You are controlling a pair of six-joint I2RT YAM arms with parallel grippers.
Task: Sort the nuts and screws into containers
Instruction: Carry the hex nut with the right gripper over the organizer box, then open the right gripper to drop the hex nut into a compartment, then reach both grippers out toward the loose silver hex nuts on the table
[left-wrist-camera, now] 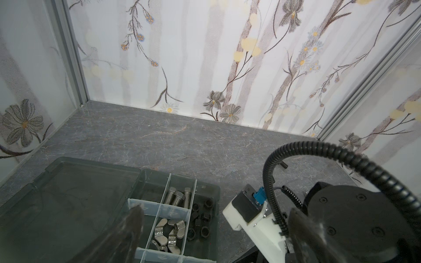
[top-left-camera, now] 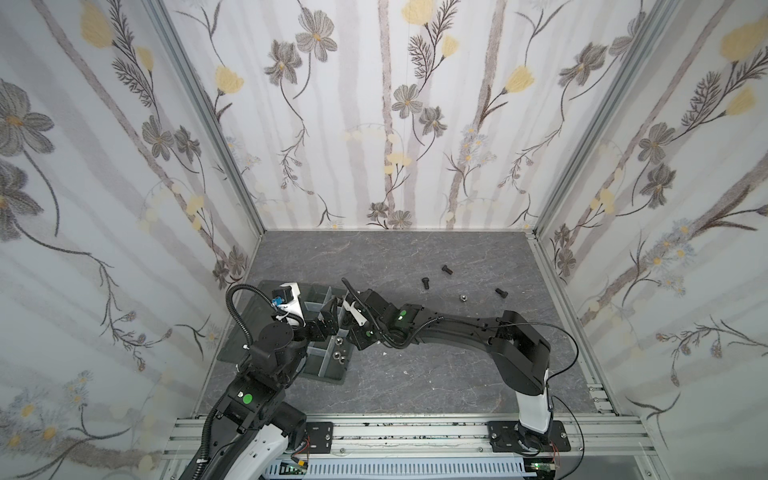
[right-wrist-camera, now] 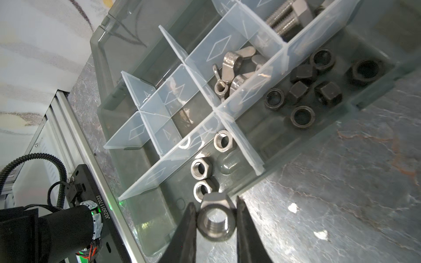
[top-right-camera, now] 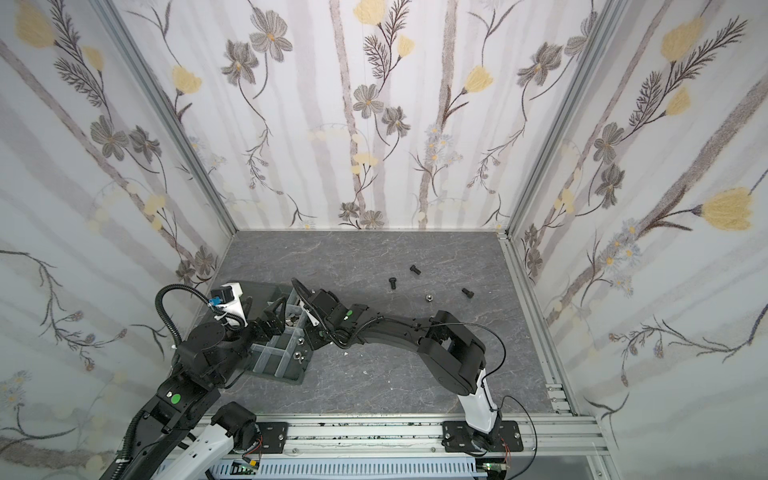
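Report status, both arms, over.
Right pincer shut on silver nut, at tray edge by three silver nuts. Left pincer open, empty. Three black screws, one loose nut on table. Nothing in the way.

Dark grey table [top-left-camera: 415,386], veined pale like marble. Lying directly on it, towards the left wall: an organiser tray [top-left-camera: 328,376], with its flat lid [left-wrist-camera: 68,205] opened out on the side away from the middle. Well apart from the tray, to its right and farther back in both top views: three black screws [top-left-camera: 447,269] [top-left-camera: 426,283] [top-left-camera: 501,293] on their sides (scattered, none touching), plus one silver nut [top-left-camera: 461,297] between the two nearer ones. Just beside the tray's right wall: a few tiny white flecks [right-wrist-camera: 292,207] on bare surface.
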